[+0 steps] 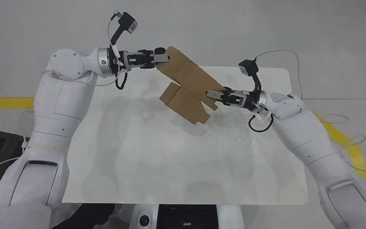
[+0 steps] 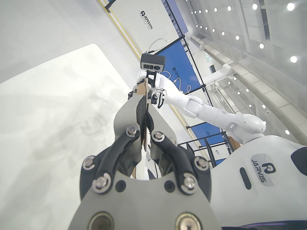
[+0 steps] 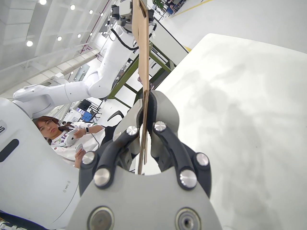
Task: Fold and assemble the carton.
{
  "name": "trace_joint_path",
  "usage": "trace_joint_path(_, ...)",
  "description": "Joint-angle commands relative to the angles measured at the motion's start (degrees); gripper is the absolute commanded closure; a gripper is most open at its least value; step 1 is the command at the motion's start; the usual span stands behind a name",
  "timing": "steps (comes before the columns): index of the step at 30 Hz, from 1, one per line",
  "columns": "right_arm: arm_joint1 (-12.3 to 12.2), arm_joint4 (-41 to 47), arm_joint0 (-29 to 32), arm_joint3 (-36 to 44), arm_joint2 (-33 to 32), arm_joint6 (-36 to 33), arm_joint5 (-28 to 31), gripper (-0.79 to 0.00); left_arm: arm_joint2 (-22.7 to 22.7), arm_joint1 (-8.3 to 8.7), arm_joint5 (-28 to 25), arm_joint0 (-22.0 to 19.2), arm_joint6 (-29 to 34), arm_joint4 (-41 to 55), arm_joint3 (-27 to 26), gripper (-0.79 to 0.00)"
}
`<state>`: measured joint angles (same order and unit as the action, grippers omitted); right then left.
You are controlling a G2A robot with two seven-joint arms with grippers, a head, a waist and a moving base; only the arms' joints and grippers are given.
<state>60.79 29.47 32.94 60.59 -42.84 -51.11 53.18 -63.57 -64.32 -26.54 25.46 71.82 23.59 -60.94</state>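
A flat brown carton is held above the far half of the white table, stretched between both arms. My left gripper is shut on its far-left end. My right gripper is shut on its right edge. The lower flaps hang toward the table. In the left wrist view the carton shows edge-on, pinched between the fingers of my left gripper. In the right wrist view the carton rises as a thin sheet from my right gripper toward the other arm.
The white table extends bare toward the near edge and to both sides below the carton. A yellow floor line runs past the table's left and right sides.
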Motion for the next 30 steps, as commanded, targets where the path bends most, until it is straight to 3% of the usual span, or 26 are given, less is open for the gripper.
trace_joint_path(1, -0.2, 1.3, -0.2, 0.1, 0.6, 0.2, 0.2, 0.000, -0.2, 0.01, -0.1, -0.2, 0.3, 1.0, 0.9, -0.785)
trace_joint_path(12, -0.6, 13.4, -1.8, -3.5, 0.2, -3.0, -3.1, 0.000, -2.8, 0.65, -2.6, -0.4, -2.4, 1.9, 5.2, -0.785)
trace_joint_path(21, 0.9, 13.1, -4.2, -6.3, -0.2, -3.3, -10.6, 0.000, -3.1, 1.18, -4.5, 4.4, -3.8, 0.9, 0.1, -0.785)
trace_joint_path(30, 4.0, 15.0, -5.8, -10.7, 1.8, -4.4, -14.5, 0.000, -1.8, 1.51, -3.7, 9.3, -4.1, -1.7, -5.7, -0.785)
